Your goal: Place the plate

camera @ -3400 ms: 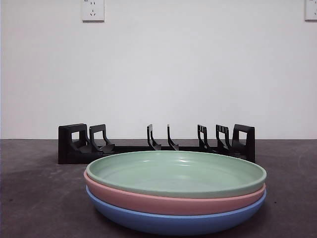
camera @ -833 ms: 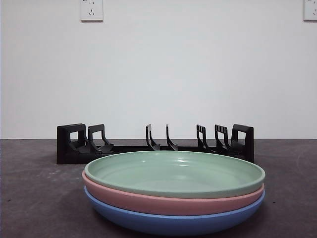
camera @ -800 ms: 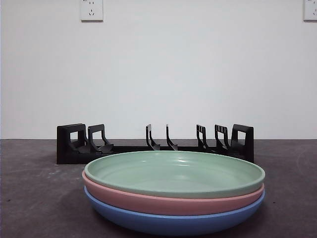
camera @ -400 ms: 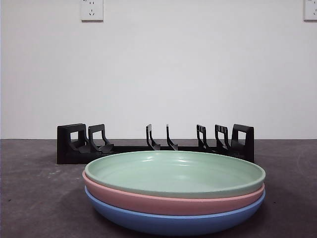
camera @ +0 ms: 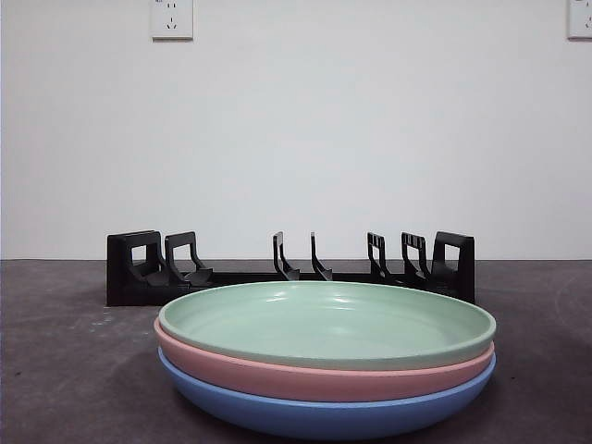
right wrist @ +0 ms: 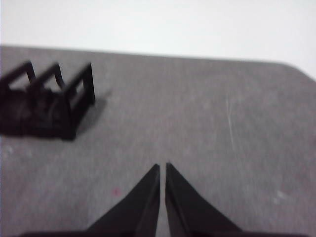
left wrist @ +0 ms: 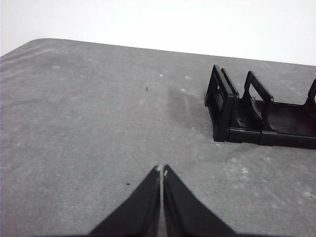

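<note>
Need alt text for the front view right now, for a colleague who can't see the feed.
Three stacked plates, green on pink on blue, sit close on the dark table. Behind them stands an empty black plate rack against a white wall.

grey table (camera: pixel 65 370) under blue plate (camera: pixel 324 416) and black rack (camera: pixel 291 273)

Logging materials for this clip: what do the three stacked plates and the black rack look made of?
Green plate, pink plate and blue plate: probably plastic or melamine, given the flat uniform colour, soft satin sheen and thin rolled rims; glazed ceramic can't be ruled out. Rack: likely moulded black plastic, matte, with thin uniform dividers.
</note>
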Robot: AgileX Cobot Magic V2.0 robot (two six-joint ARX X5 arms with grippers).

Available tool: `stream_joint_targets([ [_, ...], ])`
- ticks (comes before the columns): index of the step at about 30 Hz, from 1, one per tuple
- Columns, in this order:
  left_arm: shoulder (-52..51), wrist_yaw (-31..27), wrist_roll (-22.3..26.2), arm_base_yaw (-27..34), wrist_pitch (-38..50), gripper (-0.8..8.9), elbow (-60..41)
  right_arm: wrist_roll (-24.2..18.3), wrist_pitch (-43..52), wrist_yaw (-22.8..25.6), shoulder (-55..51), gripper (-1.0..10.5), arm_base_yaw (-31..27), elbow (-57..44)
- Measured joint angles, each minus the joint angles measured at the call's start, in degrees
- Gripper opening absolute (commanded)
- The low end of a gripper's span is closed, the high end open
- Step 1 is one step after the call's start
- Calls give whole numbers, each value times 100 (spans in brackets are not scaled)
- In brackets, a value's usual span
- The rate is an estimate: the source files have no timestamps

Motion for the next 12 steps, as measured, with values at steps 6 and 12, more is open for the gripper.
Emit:
stream_joint_targets([
  [6, 0, 2, 0, 0, 0, 6, 0, 4, -28, -4, 7, 19, 0, 4],
  [12, 0, 0, 0, 0, 0, 6, 0, 13, -20, -7, 7, 19, 0, 4],
])
